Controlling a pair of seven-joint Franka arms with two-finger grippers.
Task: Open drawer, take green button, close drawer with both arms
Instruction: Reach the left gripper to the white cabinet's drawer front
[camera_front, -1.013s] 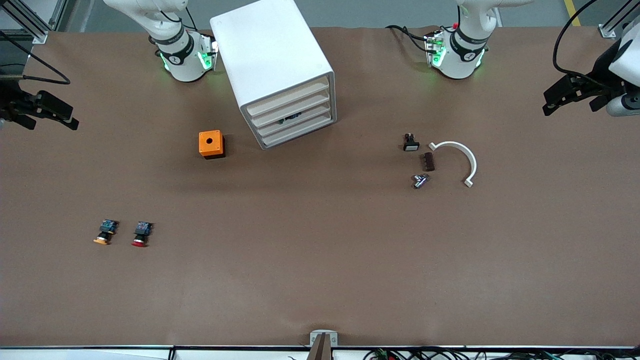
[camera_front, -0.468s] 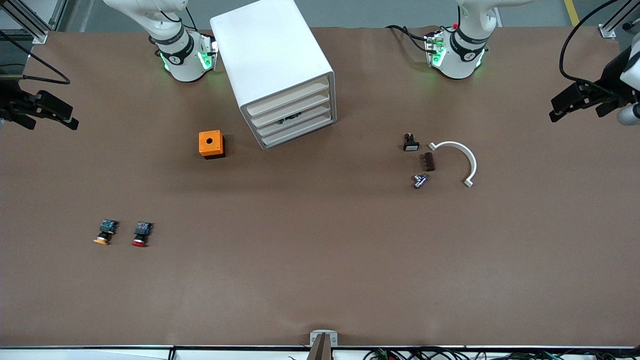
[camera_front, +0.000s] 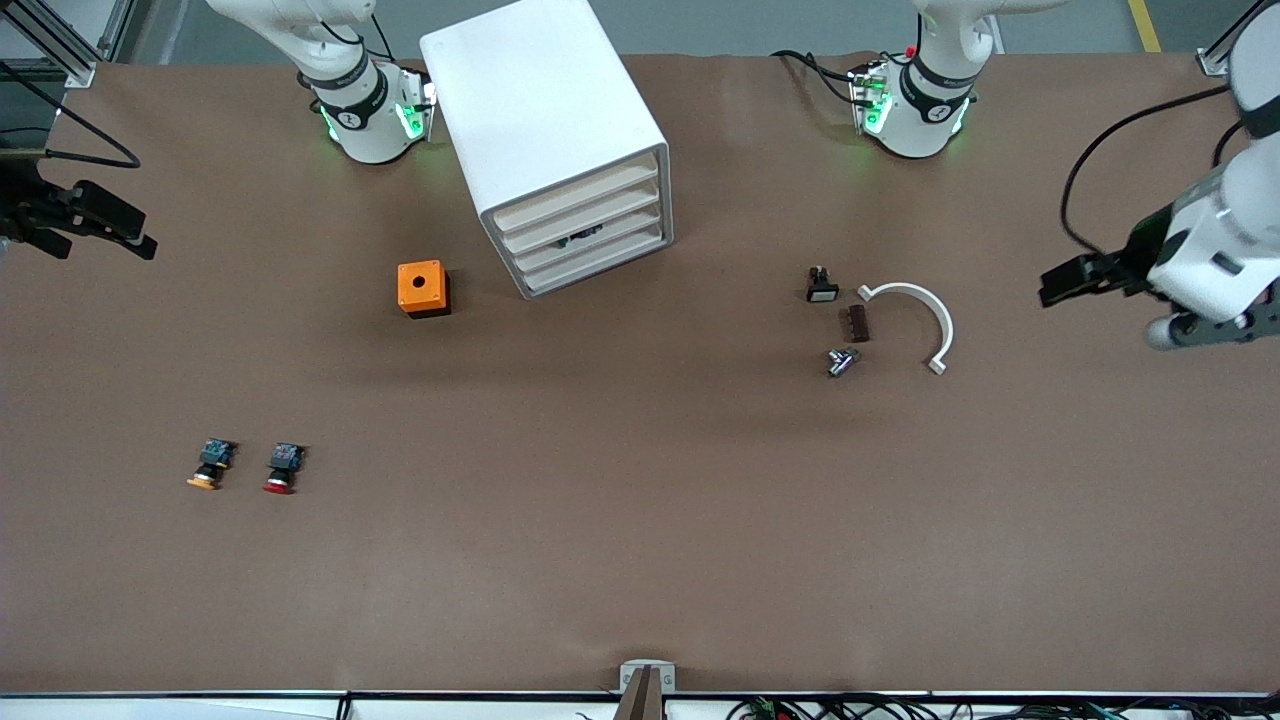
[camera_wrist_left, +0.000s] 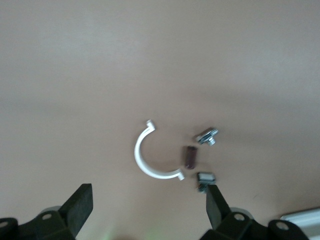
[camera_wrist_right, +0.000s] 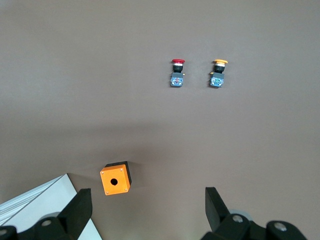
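The white cabinet (camera_front: 545, 130) stands near the right arm's base, and one corner of it shows in the right wrist view (camera_wrist_right: 35, 207). Its four drawers all look shut; the lowest drawer (camera_front: 600, 263) is shut. A small dark thing shows through a gap higher up the drawer stack. The green button is hidden. My left gripper (camera_front: 1065, 283) is open and empty, up over the table at the left arm's end; its open fingers frame the left wrist view (camera_wrist_left: 147, 200). My right gripper (camera_front: 130, 232) is open and empty, over the right arm's end, and its jaws are wide apart in the right wrist view (camera_wrist_right: 147, 205).
An orange box (camera_front: 422, 288) with a hole sits beside the cabinet. A red-capped button (camera_front: 281, 468) and an orange-capped button (camera_front: 209, 466) lie nearer the front camera. A white half ring (camera_front: 915, 318), a brown block (camera_front: 856, 323), a black part (camera_front: 821, 285) and a metal part (camera_front: 841, 361) lie toward the left arm's end.
My left arm has swung its gripper lower in the front view and inward, toward the half ring. The right arm waits unmoved.
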